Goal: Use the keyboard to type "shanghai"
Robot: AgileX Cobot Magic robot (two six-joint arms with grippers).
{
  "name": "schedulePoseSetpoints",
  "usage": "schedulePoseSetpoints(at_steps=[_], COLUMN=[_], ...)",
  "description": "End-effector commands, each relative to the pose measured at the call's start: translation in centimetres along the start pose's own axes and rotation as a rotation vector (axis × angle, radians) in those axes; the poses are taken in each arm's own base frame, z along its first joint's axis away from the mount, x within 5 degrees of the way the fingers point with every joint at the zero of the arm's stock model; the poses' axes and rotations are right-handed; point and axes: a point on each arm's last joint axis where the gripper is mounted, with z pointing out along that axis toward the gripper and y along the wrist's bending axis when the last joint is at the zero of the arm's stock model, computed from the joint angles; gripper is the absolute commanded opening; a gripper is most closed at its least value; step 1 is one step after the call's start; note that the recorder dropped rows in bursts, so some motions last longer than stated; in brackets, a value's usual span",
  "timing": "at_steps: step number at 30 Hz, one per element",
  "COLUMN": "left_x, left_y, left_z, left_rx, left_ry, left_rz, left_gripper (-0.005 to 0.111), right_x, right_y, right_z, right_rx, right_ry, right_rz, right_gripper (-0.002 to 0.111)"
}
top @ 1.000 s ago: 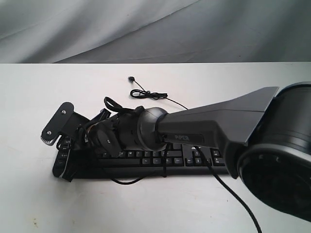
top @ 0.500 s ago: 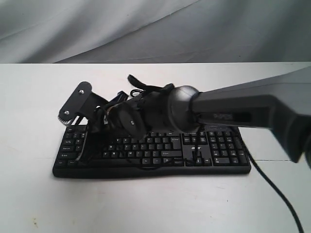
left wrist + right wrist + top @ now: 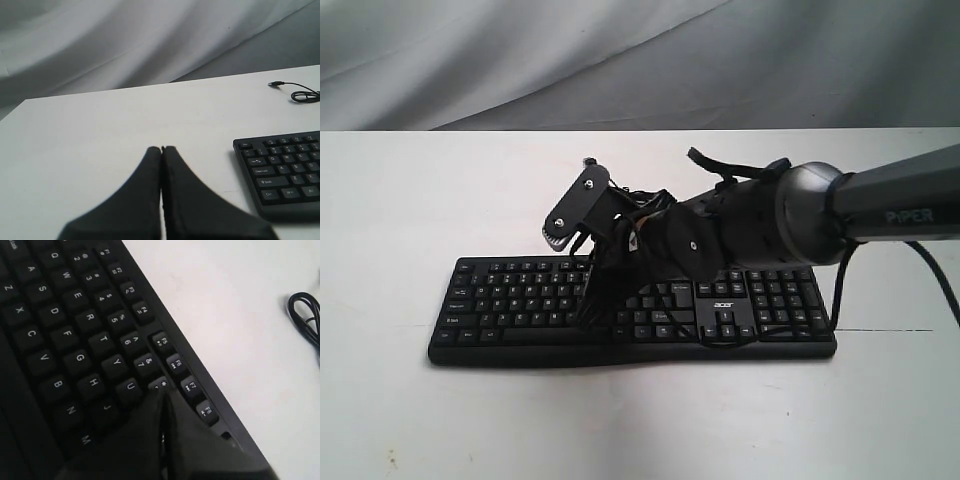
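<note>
The black keyboard (image 3: 510,300) lies across the white table, its "acer" logo beside the arrow keys. My right gripper (image 3: 595,315) reaches in from the right and points down onto the middle of the letter block. In the right wrist view its fingers are pressed together, and the gripper (image 3: 162,391) hovers over the 8 key, just beyond U and J on the keyboard (image 3: 75,325). My left gripper (image 3: 161,149) is shut on nothing and hovers over bare table beside the keyboard's (image 3: 282,170) Esc end. It does not show in the exterior view.
The keyboard's thin black cable (image 3: 295,92) lies coiled on the table behind the keyboard, its loop also in the right wrist view (image 3: 305,315). The right arm (image 3: 880,205) spans the number pad side. Grey cloth (image 3: 640,60) hangs behind the table.
The right arm has swung rightward along the keyboard, from its left end to the middle of the letter keys. More of the keyboard's left half now shows.
</note>
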Motion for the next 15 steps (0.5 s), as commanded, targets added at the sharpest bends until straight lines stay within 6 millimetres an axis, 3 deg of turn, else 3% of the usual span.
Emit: schedulePoseSetpoints(at_steps=[1, 15], left_x=[0.0, 0.0], left_y=[-0.1, -0.1], left_z=[0.0, 0.0], left_rx=[0.008, 0.008], left_ry=[-0.011, -0.011], left_rz=[-0.005, -0.005], left_gripper=[0.0, 0.0], right_x=[0.5, 1.3], right_y=[-0.2, 0.4], right_z=[0.6, 2.3], right_rx=[0.013, 0.016], right_ry=[-0.005, -0.009], right_rz=[0.012, 0.013], right_gripper=[0.0, 0.0])
